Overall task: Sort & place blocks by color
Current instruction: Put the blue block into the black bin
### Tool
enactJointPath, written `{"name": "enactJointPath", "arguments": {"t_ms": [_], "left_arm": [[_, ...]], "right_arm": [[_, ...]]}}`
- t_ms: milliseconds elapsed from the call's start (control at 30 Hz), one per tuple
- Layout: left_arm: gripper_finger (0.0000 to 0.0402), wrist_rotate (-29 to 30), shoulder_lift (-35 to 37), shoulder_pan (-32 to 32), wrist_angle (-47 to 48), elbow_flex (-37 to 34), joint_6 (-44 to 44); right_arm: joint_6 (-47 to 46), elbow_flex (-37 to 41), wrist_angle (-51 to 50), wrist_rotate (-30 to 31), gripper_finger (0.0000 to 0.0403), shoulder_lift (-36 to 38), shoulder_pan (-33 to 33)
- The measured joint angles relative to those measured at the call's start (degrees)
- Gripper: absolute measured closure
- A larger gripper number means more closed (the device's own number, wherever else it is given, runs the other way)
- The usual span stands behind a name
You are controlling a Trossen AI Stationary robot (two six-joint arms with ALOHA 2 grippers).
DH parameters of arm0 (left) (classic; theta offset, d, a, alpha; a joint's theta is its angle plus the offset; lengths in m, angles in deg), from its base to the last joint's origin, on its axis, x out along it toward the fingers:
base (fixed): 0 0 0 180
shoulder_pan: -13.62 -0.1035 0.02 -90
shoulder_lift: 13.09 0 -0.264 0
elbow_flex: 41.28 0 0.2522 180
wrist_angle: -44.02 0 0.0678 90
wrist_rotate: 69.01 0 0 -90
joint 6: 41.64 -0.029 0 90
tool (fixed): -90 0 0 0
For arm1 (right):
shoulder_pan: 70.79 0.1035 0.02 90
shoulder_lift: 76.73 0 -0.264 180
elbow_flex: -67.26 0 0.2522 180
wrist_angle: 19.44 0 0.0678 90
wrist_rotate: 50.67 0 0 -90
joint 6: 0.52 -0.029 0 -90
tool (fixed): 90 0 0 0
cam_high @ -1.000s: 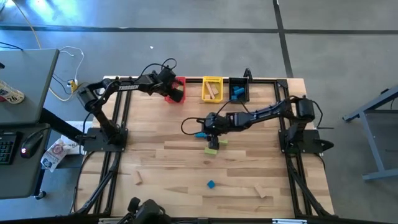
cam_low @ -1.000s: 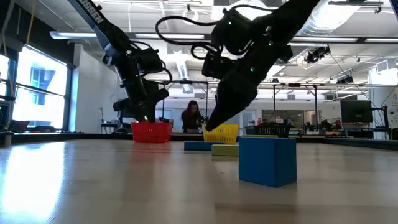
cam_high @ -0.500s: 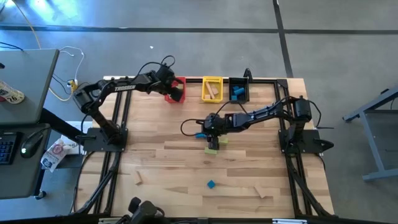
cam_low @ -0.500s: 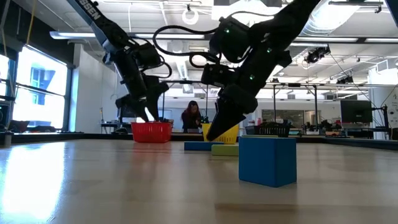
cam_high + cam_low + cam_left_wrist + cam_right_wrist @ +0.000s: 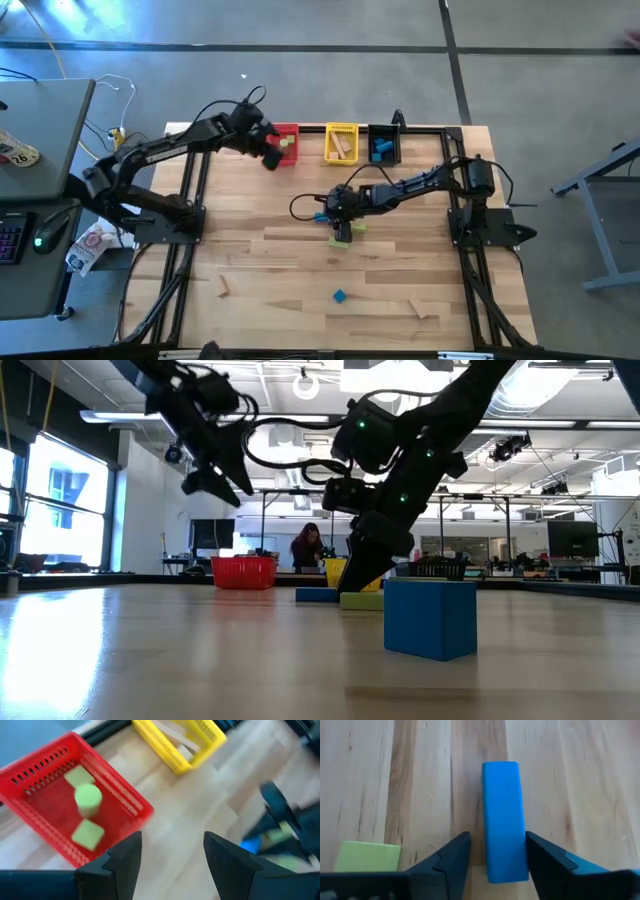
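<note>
My right gripper is open and low over the table's middle. Its fingers stand on either side of one end of a blue bar block that lies flat on the wood. A light green block lies just beside it. My left gripper hangs open and empty in the air by the red bin, which holds three green blocks. A blue cube and tan blocks lie near the table's front. My right gripper comes at the blue bar slanting down from the table's right side, with its fingers along the bar's two long sides. A strip of wood shows between one finger and the bar. The other finger is right against it; I cannot tell whether it touches.
At the far edge, beside the red bin, stand a yellow bin with tan blocks and a black bin with blue blocks. A second green block lies by my right gripper. Another tan block is at the front right.
My left gripper has risen out of the red bin and drawn back toward the table's left edge, tipping less steeply. My right gripper has sunk a little toward the blue bar. The blocks on the table have not moved.
</note>
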Motion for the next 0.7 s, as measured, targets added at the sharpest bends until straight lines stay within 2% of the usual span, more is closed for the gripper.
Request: {"name": "enactJointPath", "arguments": {"t_ms": [200,500,600,700], "left_arm": [[0.0202,0.2,6.9,6.0,10.1,0.0,-0.6],[0.0202,1.4,11.1,16.2,18.3,0.0,0.0],[0.0202,5.6,11.0,19.8,19.3,0.0,1.9],[0.0202,9.8,11.0,23.3,20.4,0.0,2.9]], "right_arm": [[-1.0,0.0,0.2,0.2,0.0325,0.0,0.2],[-4.2,0.1,-0.6,4.2,0.0329,0.6,0.4],[-5.2,0.3,-2.5,7.2,0.0329,2.2,0.4],[-6.9,0.3,-5.7,12.9,0.0329,5.2,0.3]]}}
